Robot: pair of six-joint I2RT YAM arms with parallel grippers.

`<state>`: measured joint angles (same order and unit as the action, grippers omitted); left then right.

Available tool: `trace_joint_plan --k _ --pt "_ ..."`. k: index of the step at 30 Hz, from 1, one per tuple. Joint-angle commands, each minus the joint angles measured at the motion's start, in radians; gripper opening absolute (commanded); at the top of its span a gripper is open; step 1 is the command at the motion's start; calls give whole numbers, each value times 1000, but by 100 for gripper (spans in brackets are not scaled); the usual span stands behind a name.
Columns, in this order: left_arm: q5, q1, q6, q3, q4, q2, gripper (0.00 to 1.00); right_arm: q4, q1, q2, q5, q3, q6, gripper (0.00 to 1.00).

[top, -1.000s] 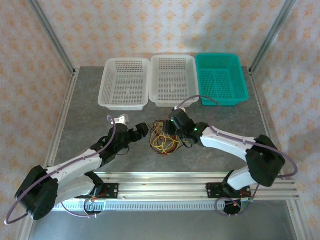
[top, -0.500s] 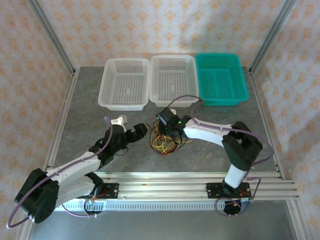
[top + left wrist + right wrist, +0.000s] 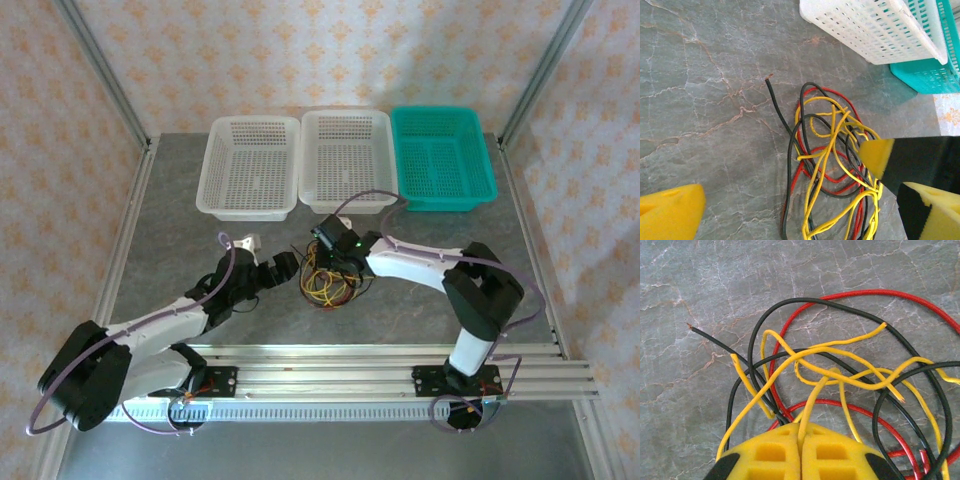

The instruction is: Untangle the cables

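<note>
We find right claw clamped shut on yellow cable. Left claw wide open, empty, at 9 o'clock of tangle. We advise slow pull, left pinning remainder.

Red, yellow, black cables; one loose mixed tangle

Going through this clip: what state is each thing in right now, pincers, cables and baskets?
left pincer: open, gripping nothing.
right pincer: shut on a yellow cable.
cables: red, yellow and black, in one tangle on the table.
left white basket: empty.
middle white basket: empty.
teal basket: empty.
</note>
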<state>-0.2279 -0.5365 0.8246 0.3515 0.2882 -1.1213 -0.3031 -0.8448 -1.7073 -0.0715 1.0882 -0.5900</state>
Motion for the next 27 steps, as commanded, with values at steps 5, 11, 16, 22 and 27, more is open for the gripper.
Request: trace_joint_plan --k 5,11,16,22,27 --pt "28 -48 -57 103 34 -104 99 100 -5 157 33 -88 19 0" --pt "57 -86 -87 186 18 -216 99 150 -5 254 44 -156 51 0" --pt "58 -98 -108 233 10 -295 99 183 -5 329 61 -200 69 0" --pt "76 -131 -133 301 -35 -382 99 209 -5 386 67 -220 83 0" --pt "96 -153 -147 330 -53 -426 99 221 -5 411 61 -216 93 0"
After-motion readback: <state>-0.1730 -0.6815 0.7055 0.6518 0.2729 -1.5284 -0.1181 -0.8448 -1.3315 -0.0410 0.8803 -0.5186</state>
